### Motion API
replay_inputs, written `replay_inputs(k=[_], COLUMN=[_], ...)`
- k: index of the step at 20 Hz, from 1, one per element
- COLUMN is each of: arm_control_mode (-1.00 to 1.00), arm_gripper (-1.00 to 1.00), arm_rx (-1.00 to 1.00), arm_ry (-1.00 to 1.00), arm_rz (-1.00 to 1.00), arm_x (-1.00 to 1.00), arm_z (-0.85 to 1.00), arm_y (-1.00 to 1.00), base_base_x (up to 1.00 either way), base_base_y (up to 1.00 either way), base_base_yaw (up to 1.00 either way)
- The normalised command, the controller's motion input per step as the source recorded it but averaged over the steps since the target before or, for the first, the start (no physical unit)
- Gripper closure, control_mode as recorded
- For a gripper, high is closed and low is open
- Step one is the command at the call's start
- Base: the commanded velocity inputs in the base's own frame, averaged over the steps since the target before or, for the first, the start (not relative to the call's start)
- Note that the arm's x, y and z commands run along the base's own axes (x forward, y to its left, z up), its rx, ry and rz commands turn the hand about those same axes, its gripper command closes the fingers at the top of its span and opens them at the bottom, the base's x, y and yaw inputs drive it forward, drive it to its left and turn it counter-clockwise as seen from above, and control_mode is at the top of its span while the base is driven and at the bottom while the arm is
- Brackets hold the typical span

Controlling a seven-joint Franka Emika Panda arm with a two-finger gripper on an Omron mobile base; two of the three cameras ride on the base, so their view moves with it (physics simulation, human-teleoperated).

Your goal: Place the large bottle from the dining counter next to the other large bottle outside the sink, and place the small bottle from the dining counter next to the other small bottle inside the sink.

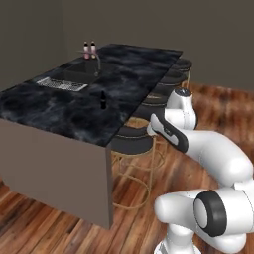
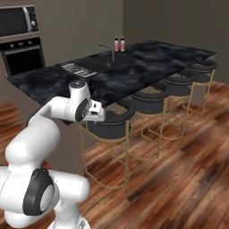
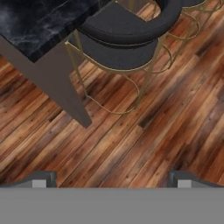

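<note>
Hand (image 3: 112,178) with its two fingertips spread wide and nothing between them, in the hand view, looks down on the wooden floor (image 3: 131,140), beside a dark stool (image 3: 124,39) with gold legs and the corner of the counter (image 3: 39,22).

From the left base view, the small bottle (image 1: 103,99) stands upright on the dining counter (image 1: 59,111), near its front edge and well apart from the sink (image 1: 82,74), behind which two pink-yellow bottles (image 1: 89,50) stand side by side.

From the right base view, the same two bottles stand just beyond the faucet (image 2: 107,50), and a drain rack (image 2: 79,70) lies on the counter left of the sink.
</note>
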Motion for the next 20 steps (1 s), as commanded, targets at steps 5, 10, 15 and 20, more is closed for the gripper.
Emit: replay_inputs(k=[5,10,15,20], arm_control_mode=[1.00,1.00,1.00,1.00], arm_gripper=[-1.00,-1.00,-1.00,-1.00], arm_rx=[0.00,0.00,0.00,0.00], arm_ry=[0.00,0.00,0.00,0.00], arm_rz=[0.00,0.00,0.00,0.00], arm_x=[0.00,0.00,0.00,0.00], arm_z=[0.00,0.00,0.00,0.00], arm_y=[0.00,0.00,0.00,0.00], base_base_x=[0.28,0.29,0.19,0.18], base_base_y=[-0.57,-0.53,-0.34,-0.21], base_base_yaw=[0.36,0.26,0.12,0.07])
